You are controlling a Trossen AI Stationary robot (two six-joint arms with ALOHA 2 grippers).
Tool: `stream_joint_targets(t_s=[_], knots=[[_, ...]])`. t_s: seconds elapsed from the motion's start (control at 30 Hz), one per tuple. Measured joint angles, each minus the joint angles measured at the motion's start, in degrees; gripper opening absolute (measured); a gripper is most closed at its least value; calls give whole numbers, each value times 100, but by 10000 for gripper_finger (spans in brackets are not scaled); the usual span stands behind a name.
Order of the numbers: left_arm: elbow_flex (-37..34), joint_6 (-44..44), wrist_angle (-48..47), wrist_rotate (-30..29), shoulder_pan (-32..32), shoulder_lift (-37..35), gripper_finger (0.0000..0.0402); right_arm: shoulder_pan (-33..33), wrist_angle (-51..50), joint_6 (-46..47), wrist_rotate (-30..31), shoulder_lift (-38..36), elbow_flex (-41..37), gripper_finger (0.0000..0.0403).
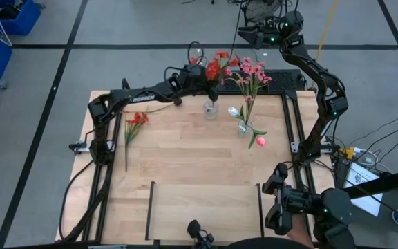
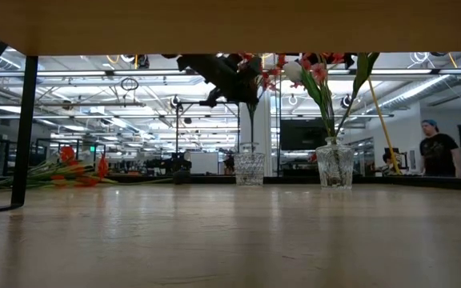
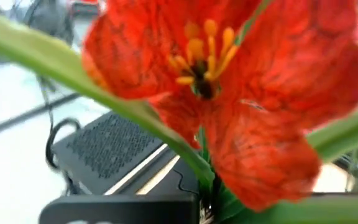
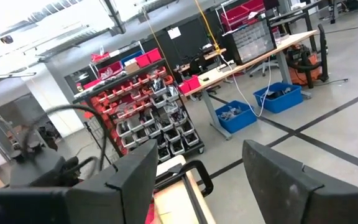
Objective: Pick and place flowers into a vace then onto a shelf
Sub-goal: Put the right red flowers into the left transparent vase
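From above we see a light-wood table (image 1: 185, 159) with two dark robot arms, one at each side. The left arm reaches across the far part of the table, and its left hand (image 1: 202, 72) is closed on a red flower spray (image 1: 216, 68), holding it with its stem in a small clear glass vase (image 1: 211, 109). The green stalk hangs down from that hand into the vase. In the left wrist camera a big red blossom (image 3: 229, 87) with yellow stamens fills almost the whole picture, right in front of the lens.

Near that vase, to its right, stands a second glass vase (image 1: 244, 128) that holds pink blossom sprays (image 1: 254, 72) on green stems. A white tulip bud (image 1: 233, 111) stands in it too, and a pink-red tulip bud (image 1: 260, 141) leans out of it at its near side. Well apart, close to the left edge, another red spray (image 1: 135, 121) lies flat on the wood.

The shelf (image 1: 206, 207) sits at the near edge of the table, its board bare between thin black rails.

The right arm is folded back off the table's far right corner, and its right hand (image 4: 197, 174) has its fingers spread wide, holding nothing.

A person (image 2: 438, 148) stands in the room beyond the table.
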Motion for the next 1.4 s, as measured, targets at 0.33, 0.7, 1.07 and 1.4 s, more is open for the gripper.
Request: stream_joint_targets(t_s=[0.33,0.7,1.07,1.4], knots=[[0,-517,-376,-724,-255,0,18,0,6,-108,8,0,0,226],[0,-538,-527,-1360,-494,0,50,0,7,-125,10,0,0,226],[0,-521,-504,-1402,-472,0,84,0,7,-125,10,0,0,226],[0,-366,-475,-1424,-536,0,106,0,7,-125,10,0,0,226]])
